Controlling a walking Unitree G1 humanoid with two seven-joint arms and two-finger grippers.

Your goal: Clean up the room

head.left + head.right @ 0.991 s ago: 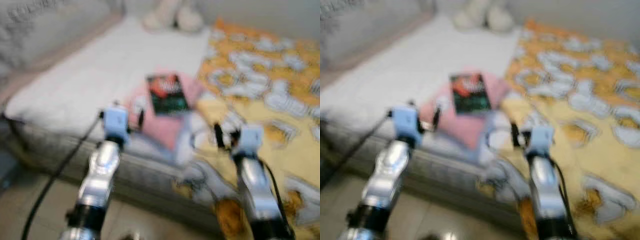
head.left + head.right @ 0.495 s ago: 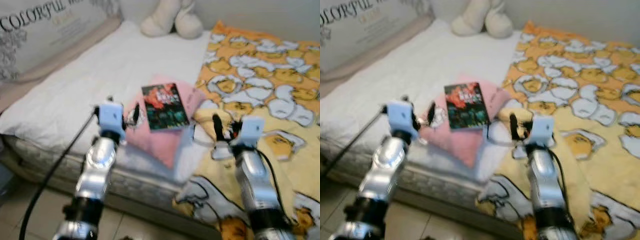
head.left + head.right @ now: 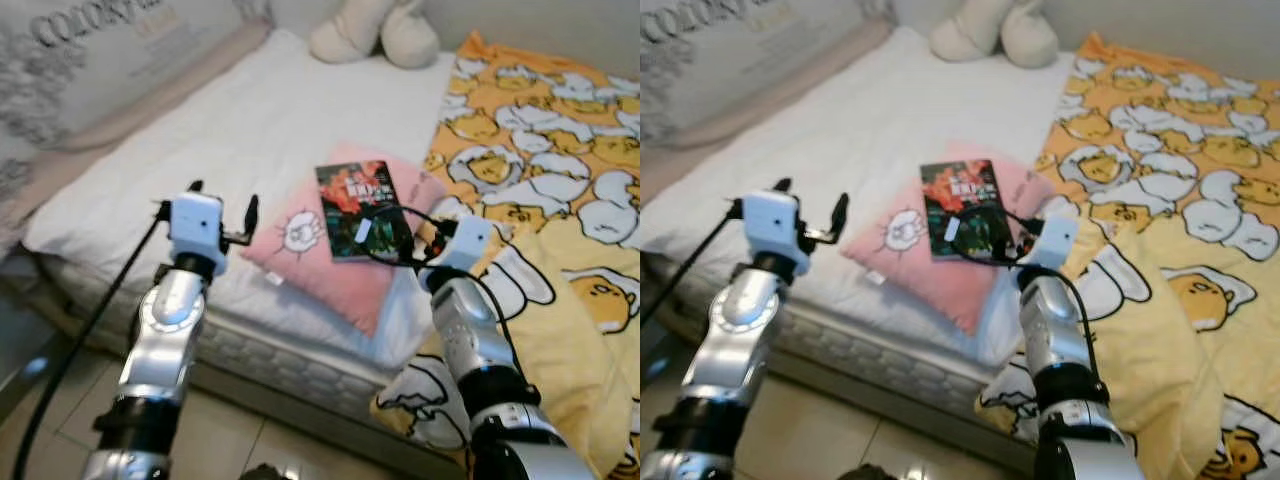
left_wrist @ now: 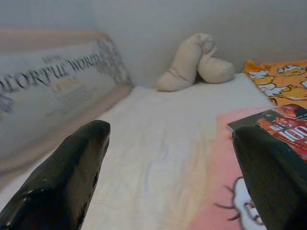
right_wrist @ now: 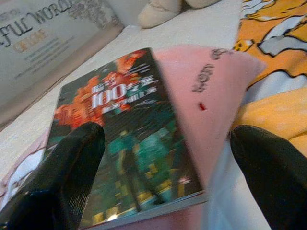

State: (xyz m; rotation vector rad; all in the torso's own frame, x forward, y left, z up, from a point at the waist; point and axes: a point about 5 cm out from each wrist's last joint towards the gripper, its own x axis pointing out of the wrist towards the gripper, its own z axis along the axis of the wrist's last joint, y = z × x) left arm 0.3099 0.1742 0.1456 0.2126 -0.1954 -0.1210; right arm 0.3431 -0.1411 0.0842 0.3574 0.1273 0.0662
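While fingers spread — right gripper [image 5: 160,167] faces book [image 5: 127,143].

The book [image 3: 353,208] before me is a thin paperback with a dark cover, red-orange artwork across its upper part, green-black below, and white lettering with "100" readable in my right wrist view. It lies closed and flat, face up, on the pink pillow [image 3: 300,250], its top edge pointing toward about 12 o'clock. The pillow, printed with a small white cartoon figure, rests on the white mattress [image 3: 200,150], one corner reaching 6 o'clock toward the bed's edge.
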